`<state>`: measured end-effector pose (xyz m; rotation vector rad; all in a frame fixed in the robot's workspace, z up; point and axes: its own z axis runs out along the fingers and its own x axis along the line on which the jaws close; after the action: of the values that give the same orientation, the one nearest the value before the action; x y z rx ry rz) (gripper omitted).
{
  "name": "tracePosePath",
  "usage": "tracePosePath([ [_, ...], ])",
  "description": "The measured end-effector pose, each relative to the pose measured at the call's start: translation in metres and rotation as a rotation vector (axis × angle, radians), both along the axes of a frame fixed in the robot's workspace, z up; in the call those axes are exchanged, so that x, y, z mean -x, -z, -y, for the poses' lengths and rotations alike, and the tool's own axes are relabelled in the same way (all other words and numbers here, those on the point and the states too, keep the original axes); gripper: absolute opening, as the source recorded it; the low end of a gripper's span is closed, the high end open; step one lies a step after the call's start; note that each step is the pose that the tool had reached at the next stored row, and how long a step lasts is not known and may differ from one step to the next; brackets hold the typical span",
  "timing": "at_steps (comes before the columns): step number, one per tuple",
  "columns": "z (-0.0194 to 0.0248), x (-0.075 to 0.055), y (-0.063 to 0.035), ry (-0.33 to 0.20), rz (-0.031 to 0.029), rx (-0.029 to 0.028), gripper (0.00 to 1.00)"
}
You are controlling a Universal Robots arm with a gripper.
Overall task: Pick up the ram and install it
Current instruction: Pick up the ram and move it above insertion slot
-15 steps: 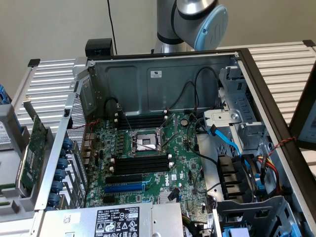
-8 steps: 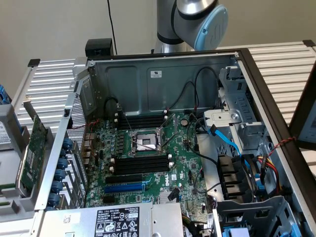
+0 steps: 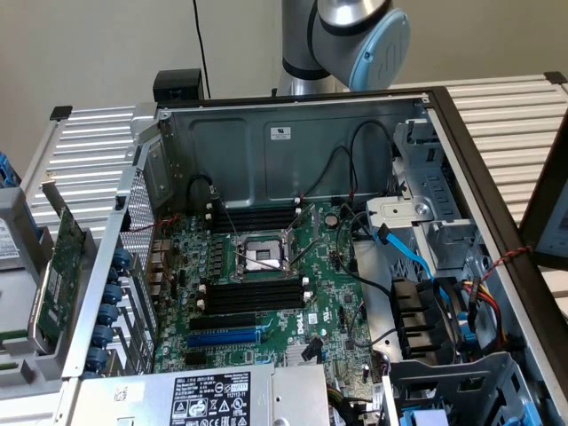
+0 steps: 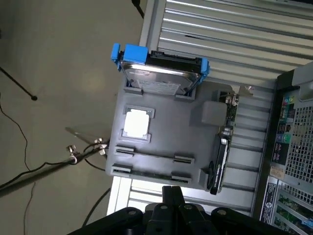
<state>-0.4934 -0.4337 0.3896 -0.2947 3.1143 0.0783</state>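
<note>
The ram (image 4: 149,173) is a thin dark stick lying in the long slot along the near edge of a grey parts tray (image 4: 171,132), seen from above in the wrist view. My gripper (image 4: 172,196) hangs above the tray's edge, just short of the ram; its dark fingers look shut with nothing between them. In the exterior view the open computer case (image 3: 293,133) shows the motherboard (image 3: 333,311) with black memory slots (image 3: 253,293) below the processor socket (image 3: 262,256) and more memory slots (image 3: 253,217) above it. The arm (image 3: 355,35) rises behind the case.
The tray also holds a hard drive in a blue caddy (image 4: 159,71), a pale processor chip (image 4: 136,122) and a green expansion card (image 4: 222,147) on edge. The same expansion card (image 3: 58,275) stands at the exterior view's left. Cables (image 3: 426,293) and drive bays crowd the case's right.
</note>
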Motion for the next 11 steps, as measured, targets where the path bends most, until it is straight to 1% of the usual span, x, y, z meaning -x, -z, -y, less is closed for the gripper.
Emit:
tracePosePath([
  [11, 0.0, 0.0, 0.0007, -0.199, 0.0, 0.0001, 0.11],
])
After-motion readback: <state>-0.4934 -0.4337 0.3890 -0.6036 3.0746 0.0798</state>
